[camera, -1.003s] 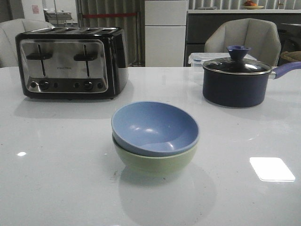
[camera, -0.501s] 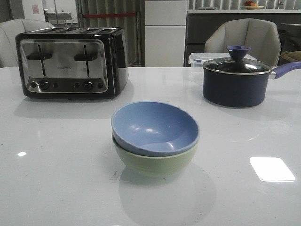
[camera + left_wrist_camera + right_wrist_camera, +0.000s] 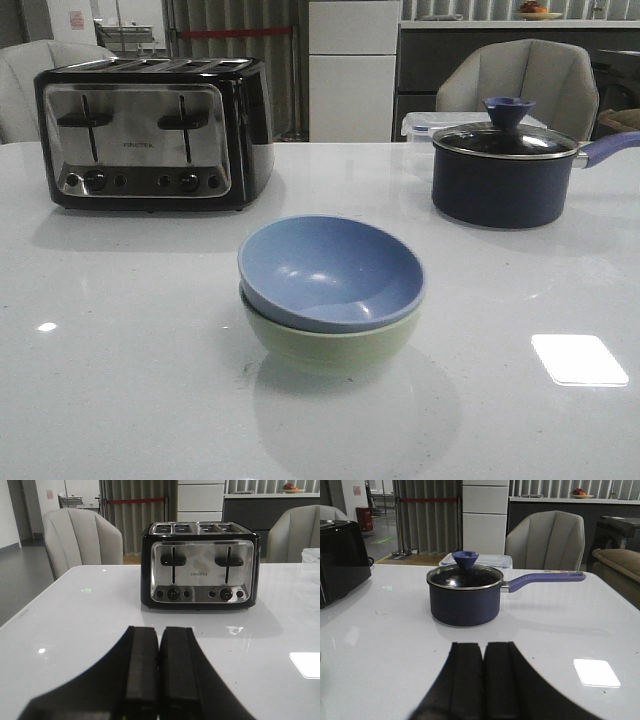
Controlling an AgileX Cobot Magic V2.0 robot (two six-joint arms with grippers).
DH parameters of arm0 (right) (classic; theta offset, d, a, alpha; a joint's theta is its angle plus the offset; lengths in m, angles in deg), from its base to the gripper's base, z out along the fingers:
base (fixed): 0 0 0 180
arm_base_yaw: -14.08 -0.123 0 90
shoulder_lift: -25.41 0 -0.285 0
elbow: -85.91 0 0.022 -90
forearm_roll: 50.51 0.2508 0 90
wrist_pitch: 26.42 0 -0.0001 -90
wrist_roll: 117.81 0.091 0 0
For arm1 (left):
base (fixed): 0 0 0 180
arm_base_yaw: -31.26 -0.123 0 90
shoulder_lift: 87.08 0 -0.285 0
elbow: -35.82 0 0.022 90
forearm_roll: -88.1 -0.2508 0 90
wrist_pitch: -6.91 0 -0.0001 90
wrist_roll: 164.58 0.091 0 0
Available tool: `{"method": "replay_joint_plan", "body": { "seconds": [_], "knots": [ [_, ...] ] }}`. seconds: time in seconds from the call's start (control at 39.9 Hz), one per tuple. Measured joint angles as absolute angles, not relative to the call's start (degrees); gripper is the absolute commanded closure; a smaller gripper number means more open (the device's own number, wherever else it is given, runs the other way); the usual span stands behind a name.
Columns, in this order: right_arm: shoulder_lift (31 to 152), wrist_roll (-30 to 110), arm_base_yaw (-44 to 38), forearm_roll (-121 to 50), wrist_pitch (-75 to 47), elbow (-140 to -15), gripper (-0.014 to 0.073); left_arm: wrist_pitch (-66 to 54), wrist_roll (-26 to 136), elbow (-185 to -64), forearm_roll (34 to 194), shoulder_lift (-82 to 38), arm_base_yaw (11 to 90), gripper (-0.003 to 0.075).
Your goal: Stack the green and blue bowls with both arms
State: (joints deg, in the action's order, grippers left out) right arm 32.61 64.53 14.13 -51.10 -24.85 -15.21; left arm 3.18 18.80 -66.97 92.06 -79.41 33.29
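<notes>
blue bowl (image 3: 331, 270): sat nested inside the green bowl (image 3: 330, 345), mid-surface (image 3: 120, 380), out of both wrist views
left claw (image 3: 159, 672): fingers pressed together, empty, toaster (image 3: 200, 566) straight ahead of it
right claw (image 3: 483, 680): fingers pressed together, empty, lidded saucepan (image 3: 465, 597) ahead of it

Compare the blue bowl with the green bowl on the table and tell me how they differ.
Colour: the blue bowl is dusty light blue, the green bowl pale sage green.
Position: the blue bowl sits nested inside the green bowl, which rests on the table.
Pose: the blue bowl tilts slightly, its rim not level with the green bowl's rim.
Visibility: the blue bowl's interior is open to view; the green bowl shows only its outer wall.
Shared: both are round, matte and look about equal in size.
</notes>
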Motion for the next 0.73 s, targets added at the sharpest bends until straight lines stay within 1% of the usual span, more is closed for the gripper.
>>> {"method": "replay_joint_plan", "body": {
  "seconds": [0.73],
  "knots": [
    [32.61,64.83,14.13,-51.36,-25.55,-15.21,0.0538,3.18,18.80,-66.97,91.96,-79.41,33.29,0.0623]
  ]
}}
